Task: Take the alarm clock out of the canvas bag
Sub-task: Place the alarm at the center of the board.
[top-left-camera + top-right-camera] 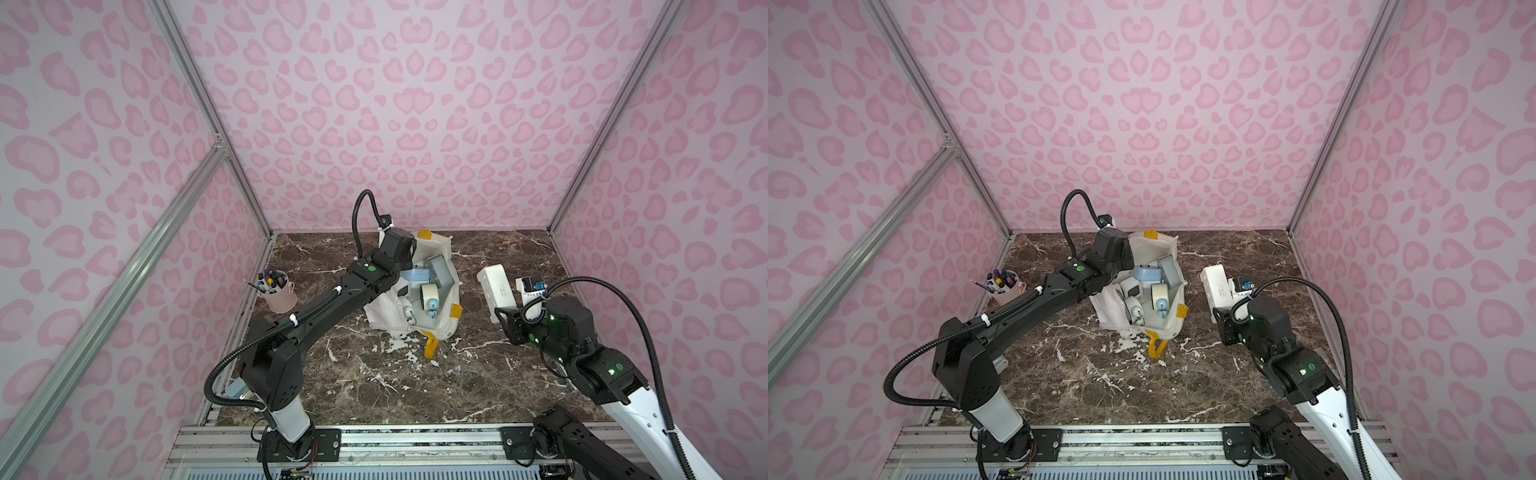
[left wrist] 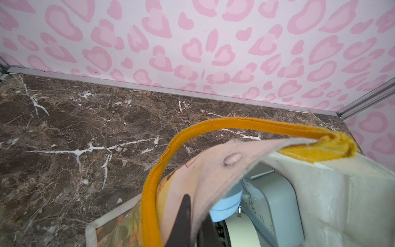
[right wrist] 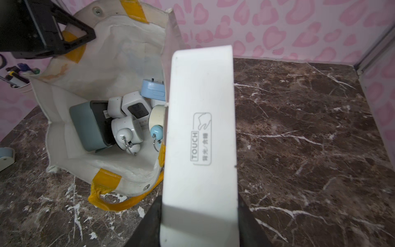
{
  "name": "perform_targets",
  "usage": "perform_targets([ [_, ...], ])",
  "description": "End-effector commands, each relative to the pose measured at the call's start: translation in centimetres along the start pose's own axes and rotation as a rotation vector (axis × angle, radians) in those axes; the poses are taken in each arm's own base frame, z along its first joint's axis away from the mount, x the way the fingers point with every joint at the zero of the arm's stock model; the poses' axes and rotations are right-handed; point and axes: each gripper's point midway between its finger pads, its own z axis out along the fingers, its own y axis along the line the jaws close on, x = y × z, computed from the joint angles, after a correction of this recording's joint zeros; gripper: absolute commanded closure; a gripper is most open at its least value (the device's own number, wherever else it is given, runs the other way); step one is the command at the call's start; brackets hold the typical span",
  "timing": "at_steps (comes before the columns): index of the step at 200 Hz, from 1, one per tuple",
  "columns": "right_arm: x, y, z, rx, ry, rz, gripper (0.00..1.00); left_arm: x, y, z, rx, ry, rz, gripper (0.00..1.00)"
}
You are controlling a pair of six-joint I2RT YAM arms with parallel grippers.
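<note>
The off-white canvas bag (image 1: 428, 249) (image 1: 1163, 249) stands open at the middle back of the marble table, with one yellow handle (image 1: 430, 347) lying on the table in front. My left gripper (image 2: 197, 220) is shut on the bag's rim (image 2: 213, 171) on its left side, holding it up. My right gripper (image 3: 199, 213) is shut on a white rectangular alarm clock (image 3: 201, 128) (image 1: 496, 286), which hangs outside the bag, to its right, above the table. Several more clocks (image 3: 126, 130) lie inside the bag: grey-green, light blue and white ones.
A pink pen bucket (image 1: 278, 295) (image 1: 1007, 289) full of markers stands at the left edge of the table. A small light blue object (image 3: 6, 156) lies near the left arm's base. Pink patterned walls enclose the table on three sides.
</note>
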Motion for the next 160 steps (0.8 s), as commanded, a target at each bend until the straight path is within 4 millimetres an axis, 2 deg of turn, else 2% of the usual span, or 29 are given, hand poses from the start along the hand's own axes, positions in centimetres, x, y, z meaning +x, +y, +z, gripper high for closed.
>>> perform_targets([
  [1, -0.4, -1.2, 0.4, 0.050, -0.025, 0.037, 0.93, -0.3, 0.3, -0.2, -0.016, -0.007, 0.004, 0.97],
  [41, 0.6, -3.2, 1.5, 0.104, 0.001, 0.096, 0.93, -0.5, 0.3, -0.2, -0.016, -0.012, 0.009, 0.97],
  [95, 2.2, -6.1, 4.0, 0.204, 0.033, 0.158, 0.94, -0.5, 0.4, -0.3, -0.019, -0.016, 0.011, 0.97],
  [123, 3.6, -8.4, 5.6, 0.275, 0.073, 0.228, 0.95, -0.5, 0.5, -0.3, -0.022, -0.015, 0.016, 0.97],
  [160, 5.1, -9.8, 7.2, 0.300, 0.094, 0.269, 0.95, -0.5, 0.6, -0.4, -0.022, -0.021, 0.011, 0.97],
])
